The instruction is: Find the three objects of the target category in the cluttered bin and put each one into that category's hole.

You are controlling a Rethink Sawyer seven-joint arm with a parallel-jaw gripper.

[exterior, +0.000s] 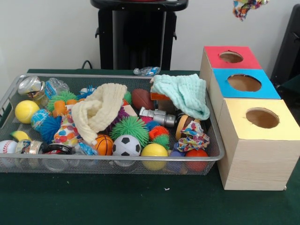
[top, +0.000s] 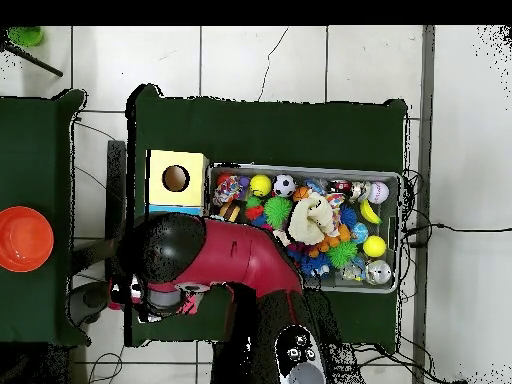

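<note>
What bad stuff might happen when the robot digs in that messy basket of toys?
The cream cloth and mint cloth cover toys, so the robot might miss some. The soccer ball and yellow ball sit by the bin's front rim and might roll away. The colourful cloth dangling above could drop.

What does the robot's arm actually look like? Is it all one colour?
No, it has two main colours. From overhead, the arm is a thick, rounded tube in a glossy red shell, which runs into a bulbous black joint with a grey ring beyond it. Its base is black and grey with small pale dots. The front view shows only the black pedestal.
</note>
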